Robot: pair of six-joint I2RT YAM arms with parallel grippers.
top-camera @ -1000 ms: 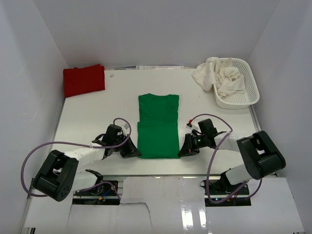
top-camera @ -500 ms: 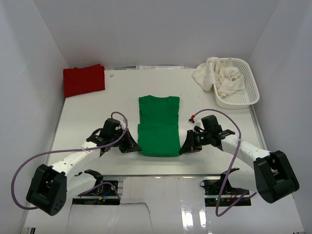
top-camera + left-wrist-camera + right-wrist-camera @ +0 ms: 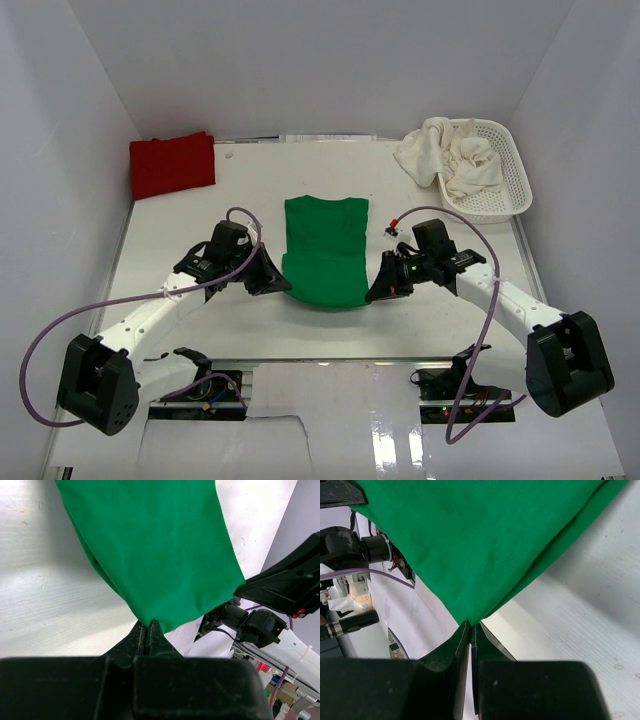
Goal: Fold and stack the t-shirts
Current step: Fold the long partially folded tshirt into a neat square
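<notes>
The left gripper (image 3: 272, 283) and the right gripper (image 3: 378, 290) are each pinched tight on a near corner of the green t-shirt (image 3: 324, 250), lifting its hem mid-table (image 3: 180, 225), while its long axis runs straight away from both arms toward the collar lying flat ahead.

white mesh basket (image 3: 517, 172) upper right of frame, on the table's far right corner near the right wall. white table (image 3: 180, 235) fills mid frame, boxed in by plain white walls (image 3: 320, 60). glossy white sheet (image 3: 340, 420) along the bottom edge, ragged cutouts
</notes>
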